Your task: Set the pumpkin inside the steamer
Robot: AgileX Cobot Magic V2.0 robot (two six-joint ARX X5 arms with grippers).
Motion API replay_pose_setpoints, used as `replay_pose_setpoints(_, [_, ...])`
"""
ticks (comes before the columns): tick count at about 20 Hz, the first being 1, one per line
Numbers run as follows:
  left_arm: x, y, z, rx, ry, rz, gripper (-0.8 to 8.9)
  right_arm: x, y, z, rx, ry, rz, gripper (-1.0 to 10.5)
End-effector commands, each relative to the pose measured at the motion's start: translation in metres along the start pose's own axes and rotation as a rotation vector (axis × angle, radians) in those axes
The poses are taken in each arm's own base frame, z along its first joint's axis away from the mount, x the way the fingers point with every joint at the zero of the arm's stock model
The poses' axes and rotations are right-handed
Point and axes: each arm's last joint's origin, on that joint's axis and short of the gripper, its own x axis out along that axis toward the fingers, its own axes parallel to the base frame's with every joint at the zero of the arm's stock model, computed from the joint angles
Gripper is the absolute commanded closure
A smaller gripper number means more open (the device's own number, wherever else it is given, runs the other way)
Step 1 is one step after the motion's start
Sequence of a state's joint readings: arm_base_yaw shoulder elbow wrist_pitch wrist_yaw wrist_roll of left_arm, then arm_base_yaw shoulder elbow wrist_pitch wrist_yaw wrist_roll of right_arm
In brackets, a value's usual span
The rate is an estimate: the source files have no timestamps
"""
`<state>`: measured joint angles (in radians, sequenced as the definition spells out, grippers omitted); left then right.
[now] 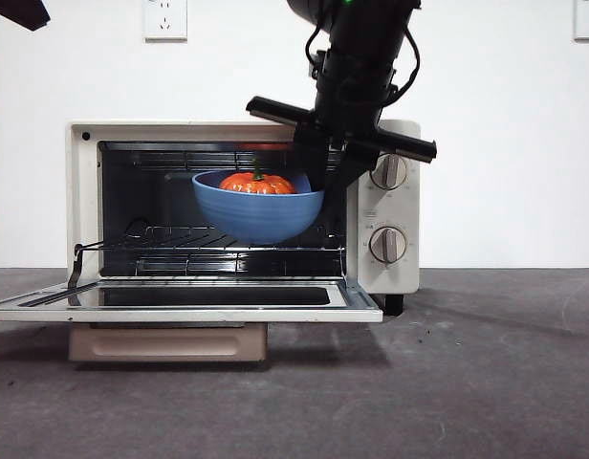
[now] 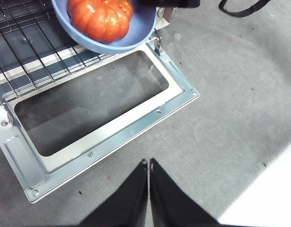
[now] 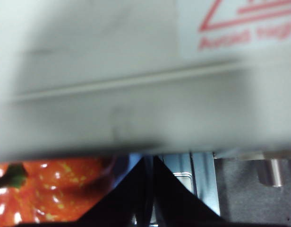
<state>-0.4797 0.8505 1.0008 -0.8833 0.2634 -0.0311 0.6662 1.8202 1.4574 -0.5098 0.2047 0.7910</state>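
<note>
The orange ribbed pumpkin [image 1: 256, 183] lies in a blue bowl [image 1: 256, 218]. My right gripper [image 1: 323, 186] comes down from above and is shut on the bowl's right rim. It holds the bowl in the open mouth of the cream-white steamer [image 1: 84, 191], just over the wire rack [image 1: 170, 234]. Whether the bowl touches the rack I cannot tell. The right wrist view shows the pumpkin [image 3: 46, 194] beside the shut right gripper [image 3: 149, 189], under the steamer's top wall [image 3: 136, 71]. The left wrist view shows the pumpkin [image 2: 100, 19], the bowl [image 2: 138, 33] and the shut, empty left gripper [image 2: 149, 163].
The steamer's glass door [image 1: 180, 296] lies folded down flat in front, also in the left wrist view [image 2: 112, 137]. Two round knobs [image 1: 388, 172] sit on its right panel close to my right arm. The left arm [image 1: 17, 11] waits at the top left corner. The table [image 1: 486, 382] is grey.
</note>
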Motion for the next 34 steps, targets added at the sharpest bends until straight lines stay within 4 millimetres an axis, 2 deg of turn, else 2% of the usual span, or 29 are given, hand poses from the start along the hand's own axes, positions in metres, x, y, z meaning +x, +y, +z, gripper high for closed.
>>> replay_pose_setpoints(1, [0.0,-0.001,0.002,0.022,-0.007,-0.003,7.98,0.007,0.007,-0.002,0.012,0.002,0.006,8.4])
replay_pose_setpoints(10, [0.0,-0.001,0.002,0.02,-0.001,-0.003,7.98,0.003,0.013,-0.006,-0.015,-0.024,0.003,8.0])
replay_pose_setpoints(22, [0.0,-0.001,0.002,0.024,-0.001,-0.003,7.98,-0.019,0.012,-0.002,-0.044,-0.013,0.018,8.0])
replay_pose_setpoints(27, [0.0,-0.001,0.002,0.024,-0.002,-0.003,7.98,-0.049,0.01,0.006,-0.132,-0.044,0.053,8.0])
replay_pose_setpoints(31, [0.0,-0.001,0.002,0.024,-0.002,-0.003,7.98,-0.088,0.008,0.015,-0.232,-0.088,0.145,8.0])
replay_pose_setpoints(34, [0.0,-0.001,0.002,0.023,-0.002,-0.003,7.98,-0.122,0.004,0.02,-0.393,-0.121,0.231,8.0])
